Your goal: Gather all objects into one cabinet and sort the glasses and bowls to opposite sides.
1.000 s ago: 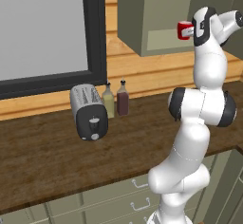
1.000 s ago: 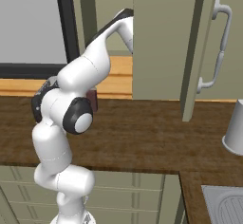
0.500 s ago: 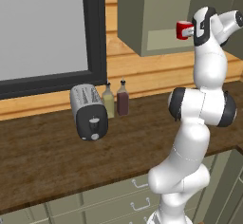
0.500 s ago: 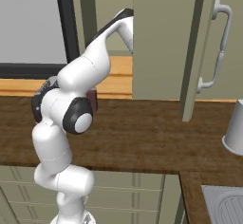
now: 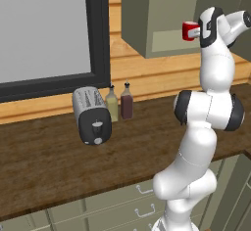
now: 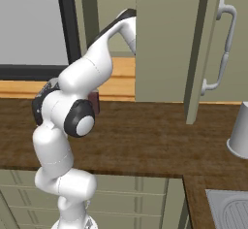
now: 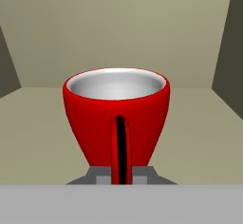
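A glossy red mug (image 7: 116, 114) with a pale grey inside stands upright in my gripper (image 7: 121, 175), whose fingers (image 7: 100, 174) are shut on its handle. Around it are the floor, back and side walls of an olive-green wall cabinet (image 7: 118, 33). I cannot tell whether the mug touches the cabinet floor. From the left base, the red mug (image 5: 188, 31) sits at the cabinet's (image 5: 157, 14) open front, with the gripper (image 5: 199, 29) just right of it. From the right base, the open cabinet door (image 6: 164, 39) hides the hand and the mug.
A dark toaster (image 5: 92, 115) and two bottles (image 5: 120, 103) stand on the wooden counter (image 5: 59, 166) under a black-framed window (image 5: 44, 29). The cabinet door has a long pale handle (image 6: 220, 48). A pale upturned vessel (image 6: 240, 131) and a sink (image 6: 227, 208) lie to the right.
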Available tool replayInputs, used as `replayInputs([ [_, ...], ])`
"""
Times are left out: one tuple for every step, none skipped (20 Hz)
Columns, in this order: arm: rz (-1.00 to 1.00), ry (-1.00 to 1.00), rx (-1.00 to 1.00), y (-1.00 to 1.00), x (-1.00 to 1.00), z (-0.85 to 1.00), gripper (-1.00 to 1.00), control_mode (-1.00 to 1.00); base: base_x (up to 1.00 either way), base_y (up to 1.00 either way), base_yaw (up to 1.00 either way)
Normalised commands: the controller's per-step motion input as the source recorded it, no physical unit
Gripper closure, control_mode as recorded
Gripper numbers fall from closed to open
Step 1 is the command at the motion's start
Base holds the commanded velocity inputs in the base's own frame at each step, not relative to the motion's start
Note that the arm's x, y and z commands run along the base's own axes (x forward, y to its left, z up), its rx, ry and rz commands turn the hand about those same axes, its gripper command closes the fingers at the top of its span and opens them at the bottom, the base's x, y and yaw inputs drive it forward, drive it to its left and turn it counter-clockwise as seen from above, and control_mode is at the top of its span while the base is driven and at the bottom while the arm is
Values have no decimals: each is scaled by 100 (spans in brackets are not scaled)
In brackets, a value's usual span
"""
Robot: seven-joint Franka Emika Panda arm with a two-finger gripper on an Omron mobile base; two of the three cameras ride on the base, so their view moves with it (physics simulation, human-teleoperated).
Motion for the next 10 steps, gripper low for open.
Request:
replayInputs([
  [-8,0,0,18,-3,0,100,-100,0,0,0],
  [-10,0,0,30,-11,0,100,-100,0,0,0],
  [-12,0,0,39,-24,1,100,-100,0,0,0],
  [-13,0,0,39,-32,0,100,-100,0,0,0],
  [-13,0,0,38,-34,0,100,-100,0,0,0],
  [-11,0,0,36,-33,0,100,-100,0,0,0],
  [-11,0,0,35,-39,0,100,-100,0,0,0],
  [-11,0,0,35,-44,0,100,-100,0,0,0],
  [-11,0,0,39,-49,0,100,-100,0,0,0],
  [-11,0,0,41,-51,0,100,-100,0,0,0],
])
